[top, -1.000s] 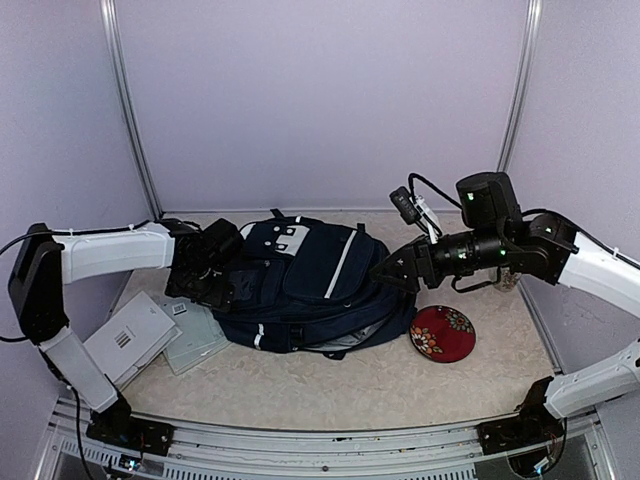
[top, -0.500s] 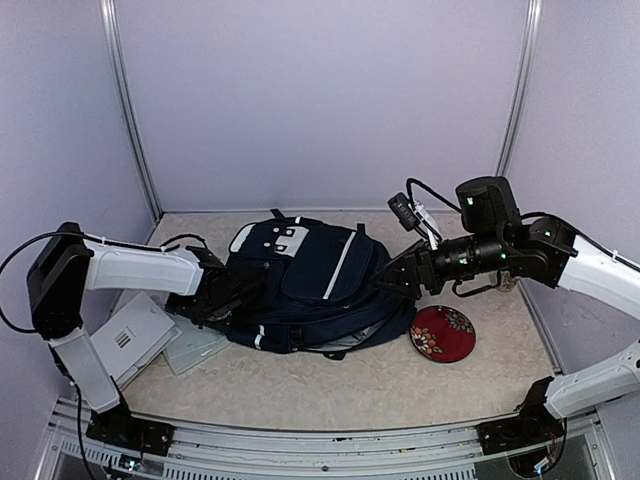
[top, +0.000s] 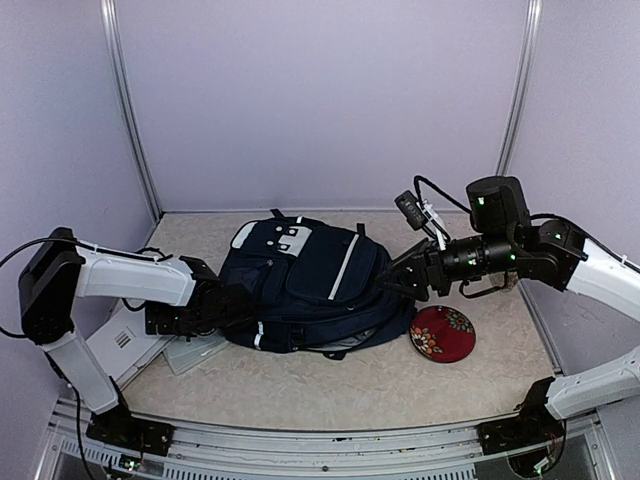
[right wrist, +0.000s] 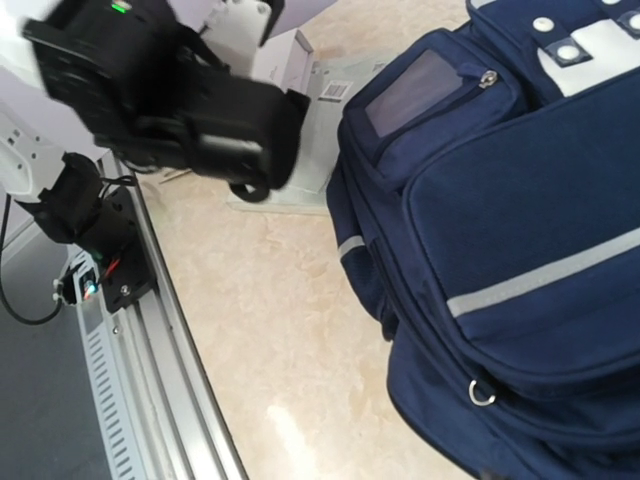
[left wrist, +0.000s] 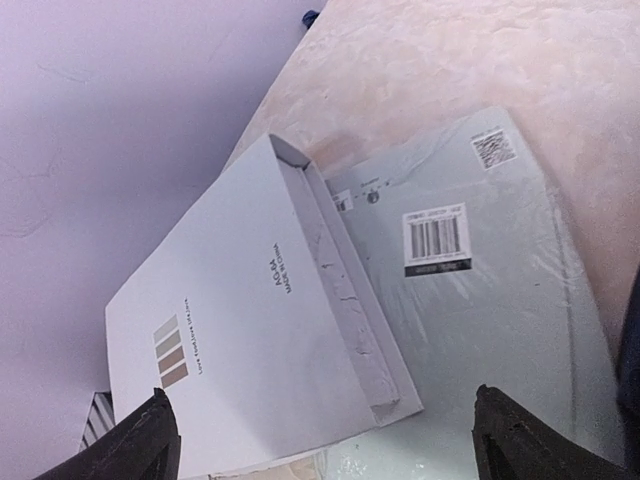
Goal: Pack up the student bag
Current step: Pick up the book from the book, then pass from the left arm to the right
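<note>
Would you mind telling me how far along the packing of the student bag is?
Nothing looks packed yet: the white box, the flat wrapped packet and the red round item all lie outside the student bag. In hand: the left gripper hangs open over box and packet; the right gripper is at the bag's side. Left: packing all three.
</note>
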You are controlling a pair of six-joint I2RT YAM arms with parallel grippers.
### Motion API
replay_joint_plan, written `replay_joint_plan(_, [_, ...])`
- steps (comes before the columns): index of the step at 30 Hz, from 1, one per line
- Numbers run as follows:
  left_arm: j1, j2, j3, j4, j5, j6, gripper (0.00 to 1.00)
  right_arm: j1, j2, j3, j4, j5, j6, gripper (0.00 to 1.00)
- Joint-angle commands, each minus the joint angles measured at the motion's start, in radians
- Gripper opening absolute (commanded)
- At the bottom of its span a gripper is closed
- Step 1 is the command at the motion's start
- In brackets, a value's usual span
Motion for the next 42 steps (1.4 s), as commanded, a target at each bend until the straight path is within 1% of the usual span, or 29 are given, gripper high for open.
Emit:
replay_joint_plan(1, [0.028, 0.026, -0.03, -0.011, -0.043, -0.061, 0.99, 0.009, -0.022, -0.011, -0.003, -0.015, -0.02, 0.66])
replay_joint_plan(4, [0.075, 0.002, -0.071, 0.098, -0.002, 0.041, 0.99, 0.008, -0.032, -0.016, 0.0, -0.015, -0.019, 0.67])
replay_joint_plan(6, [0.102, -0.022, -0.103, 0.173, 0.017, 0.08, 0.99, 0.008, -0.038, -0.017, 0.0, -0.018, -0.02, 0.67])
replay_joint_plan(8, [0.115, -0.041, -0.127, 0.211, 0.019, 0.106, 0.94, 0.009, -0.041, -0.017, 0.0, -0.02, -0.02, 0.67])
replay_joint_plan(11, [0.123, -0.047, -0.148, 0.224, 0.019, 0.121, 0.82, 0.008, -0.041, -0.015, -0.002, -0.021, -0.022, 0.67])
replay_joint_plan(13, [0.124, -0.047, -0.156, 0.229, 0.013, 0.123, 0.71, 0.009, -0.039, -0.013, 0.0, -0.02, -0.024, 0.68])
replay_joint_plan(16, [0.12, -0.047, -0.154, 0.258, 0.019, 0.155, 0.42, 0.009, -0.033, -0.006, -0.005, -0.029, -0.025, 0.68])
replay_joint_plan(18, [0.121, -0.051, -0.152, 0.279, 0.028, 0.177, 0.17, 0.008, -0.033, -0.001, -0.005, -0.035, -0.025, 0.68])
replay_joint_plan(19, [0.118, -0.057, -0.15, 0.286, 0.031, 0.18, 0.07, 0.009, -0.035, 0.002, -0.008, -0.035, -0.023, 0.68])
replay_joint_plan(20, [0.114, -0.065, -0.15, 0.294, 0.035, 0.186, 0.0, 0.009, -0.039, 0.001, -0.007, -0.032, -0.023, 0.68])
replay_joint_plan(22, [0.091, -0.09, -0.15, 0.309, 0.036, 0.203, 0.0, 0.009, -0.046, 0.0, -0.009, -0.022, -0.024, 0.68])
replay_joint_plan(23, [0.074, -0.103, -0.144, 0.299, 0.028, 0.189, 0.0, 0.009, -0.048, 0.002, -0.009, -0.018, -0.026, 0.68])
replay_joint_plan(26, [0.013, -0.128, -0.077, 0.197, -0.025, 0.115, 0.0, 0.009, -0.041, 0.01, -0.011, -0.027, -0.029, 0.68])
replay_joint_plan(30, [-0.086, -0.104, 0.143, -0.013, -0.15, 0.024, 0.0, 0.008, -0.025, 0.024, 0.009, -0.059, -0.029, 0.69])
replay_joint_plan(33, [-0.194, -0.056, 0.326, -0.155, -0.268, -0.004, 0.0, 0.006, -0.017, 0.026, 0.038, -0.073, -0.023, 0.71])
replay_joint_plan(35, [-0.255, -0.031, 0.441, -0.162, -0.329, 0.073, 0.0, 0.004, -0.015, 0.029, 0.06, -0.112, -0.025, 0.75])
replay_joint_plan(36, [-0.285, -0.019, 0.502, -0.159, -0.355, 0.109, 0.0, -0.001, -0.016, 0.028, 0.08, -0.161, -0.025, 0.76])
replay_joint_plan(37, [-0.317, -0.002, 0.558, -0.155, -0.396, 0.145, 0.0, -0.008, -0.02, 0.023, 0.106, -0.213, -0.017, 0.76])
replay_joint_plan(39, [-0.376, 0.023, 0.661, -0.122, -0.454, 0.245, 0.0, -0.02, -0.029, 0.023, 0.143, -0.253, 0.008, 0.77])
replay_joint_plan(41, [-0.439, 0.034, 0.74, -0.018, -0.499, 0.419, 0.0, -0.032, -0.027, 0.036, 0.136, -0.224, 0.012, 0.77])
replay_joint_plan(42, [-0.468, 0.029, 0.763, 0.068, -0.509, 0.514, 0.0, -0.039, -0.024, 0.048, 0.124, -0.208, 0.01, 0.78])
